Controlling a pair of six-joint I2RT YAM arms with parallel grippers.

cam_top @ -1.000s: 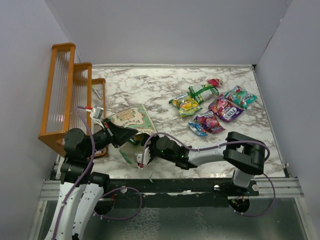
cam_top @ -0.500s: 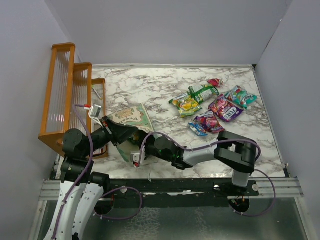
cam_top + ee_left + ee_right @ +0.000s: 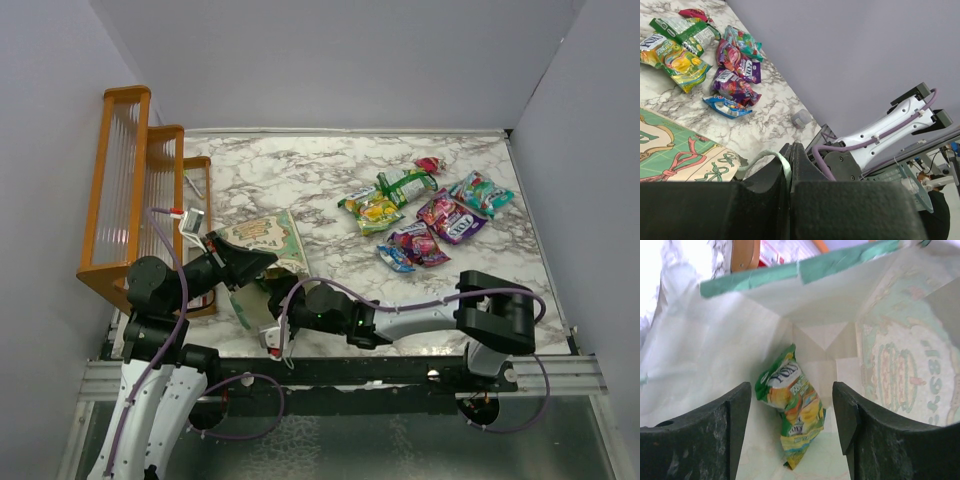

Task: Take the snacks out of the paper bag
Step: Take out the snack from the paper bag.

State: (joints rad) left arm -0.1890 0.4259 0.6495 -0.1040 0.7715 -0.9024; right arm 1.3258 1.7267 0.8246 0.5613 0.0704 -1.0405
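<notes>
The paper bag (image 3: 268, 238) lies on its side at the near left of the table, with its mouth toward the arms. My left gripper (image 3: 258, 264) is shut on the bag's thin string handle (image 3: 784, 164) and holds the mouth up. The right gripper (image 3: 270, 330) is at the mouth, open, looking into the white inside (image 3: 715, 360). A green-and-yellow snack packet (image 3: 792, 415) lies on the bag's floor, ahead of and between the fingers (image 3: 737, 430), untouched. Several snacks (image 3: 425, 212) lie on the table at the far right, also in the left wrist view (image 3: 735, 65).
An orange wooden rack (image 3: 128, 195) stands along the left edge beside the bag. A small translucent disc (image 3: 801, 119) lies on the marble near the right arm's base. Grey walls close the table in on three sides.
The right gripper has shifted left and toward the near edge at the bag's mouth. The left gripper has kept its hold on the handle, and the mouth is still held up.
</notes>
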